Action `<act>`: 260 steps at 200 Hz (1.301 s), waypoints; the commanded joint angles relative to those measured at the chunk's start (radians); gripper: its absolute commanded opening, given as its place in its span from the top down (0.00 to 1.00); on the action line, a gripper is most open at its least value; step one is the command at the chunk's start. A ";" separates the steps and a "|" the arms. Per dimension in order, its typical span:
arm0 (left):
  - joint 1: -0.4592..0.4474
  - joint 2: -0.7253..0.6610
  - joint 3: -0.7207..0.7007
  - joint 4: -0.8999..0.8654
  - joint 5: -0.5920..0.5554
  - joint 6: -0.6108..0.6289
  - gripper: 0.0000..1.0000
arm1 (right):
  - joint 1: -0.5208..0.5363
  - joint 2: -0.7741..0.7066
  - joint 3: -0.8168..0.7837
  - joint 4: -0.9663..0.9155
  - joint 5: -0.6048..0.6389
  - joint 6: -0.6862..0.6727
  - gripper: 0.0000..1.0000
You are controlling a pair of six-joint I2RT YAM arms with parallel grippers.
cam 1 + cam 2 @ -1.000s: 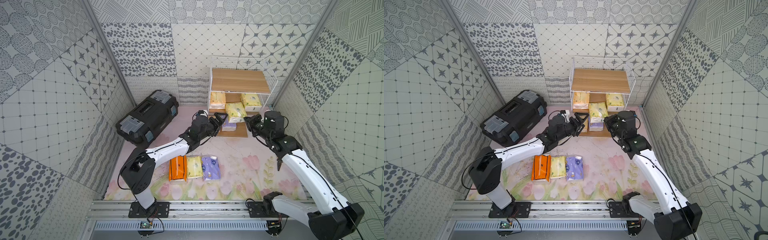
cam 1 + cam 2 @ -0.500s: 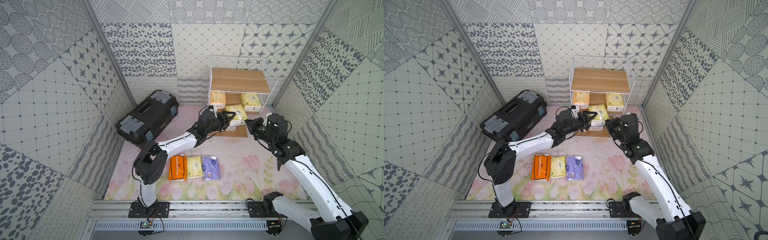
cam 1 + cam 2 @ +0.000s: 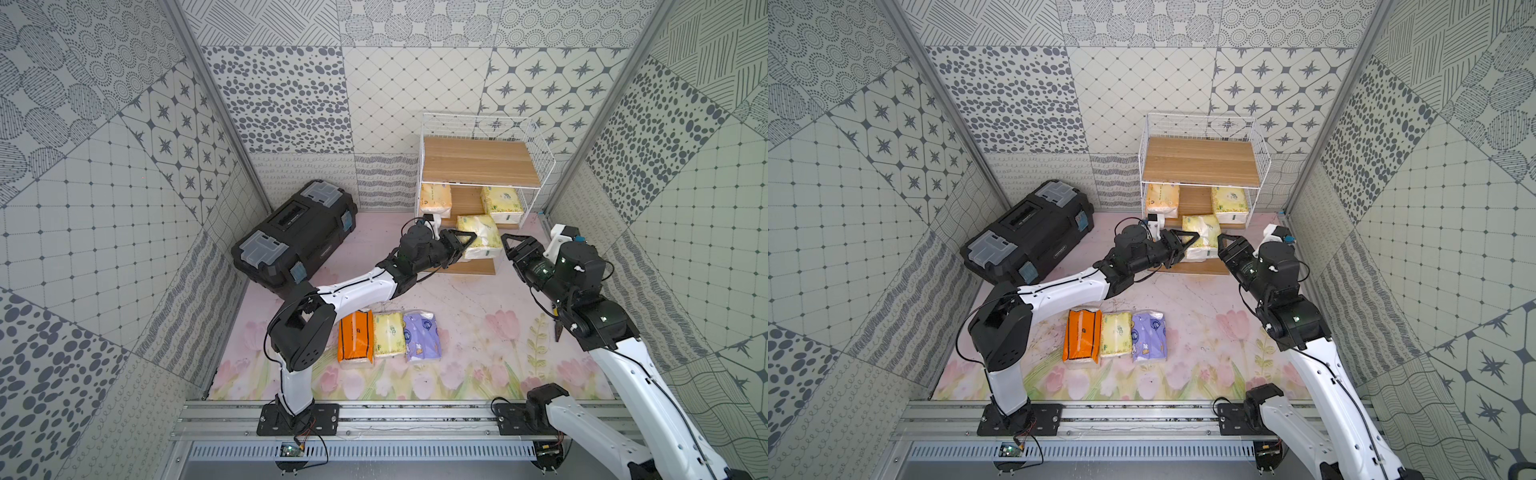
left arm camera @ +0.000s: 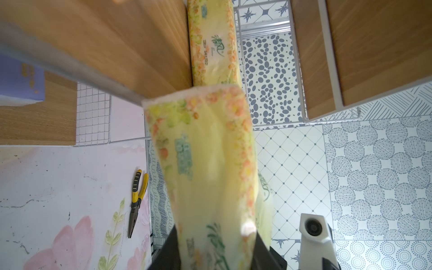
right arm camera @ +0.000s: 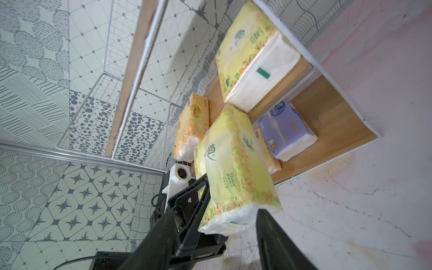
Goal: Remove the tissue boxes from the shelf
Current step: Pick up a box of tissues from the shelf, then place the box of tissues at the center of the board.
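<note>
Left gripper (image 3: 467, 248) by floral mat (image 3: 478, 332), patterned walls (image 3: 291, 95)

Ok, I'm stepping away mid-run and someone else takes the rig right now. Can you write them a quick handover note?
Left gripper: shut on the held yellow-green pack, at the front of the shelf.
Right gripper: open beside that pack's end, not gripping.
Done: orange pack, pale yellow pack and purple pack lie side by side on the mat.
Left: set the held one down. Then clear the middle board's yellow-orange pack and green-print pack, and the bottom board's lilac pack and hidden orange-yellow pack.
</note>
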 commanded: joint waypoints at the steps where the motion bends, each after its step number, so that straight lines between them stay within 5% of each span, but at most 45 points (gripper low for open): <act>1: -0.052 -0.051 -0.048 0.078 -0.040 0.101 0.73 | -0.007 -0.075 -0.045 -0.033 0.032 -0.181 0.34; 65: -0.160 -0.079 -0.277 0.233 -0.131 0.121 0.73 | -0.008 -0.229 -0.204 -0.176 0.022 -0.239 0.30; 174: -0.370 -0.004 -0.432 -0.033 -0.360 0.037 0.71 | -0.012 -0.233 -0.408 -0.189 -0.024 -0.049 0.33; 226: -0.390 -0.008 -0.410 -0.191 -0.425 0.016 0.37 | -0.014 -0.206 -0.482 -0.163 -0.050 -0.018 0.33; 260: -0.403 -0.053 -0.440 -0.236 -0.471 0.000 0.26 | -0.014 -0.190 -0.518 -0.141 -0.065 -0.010 0.33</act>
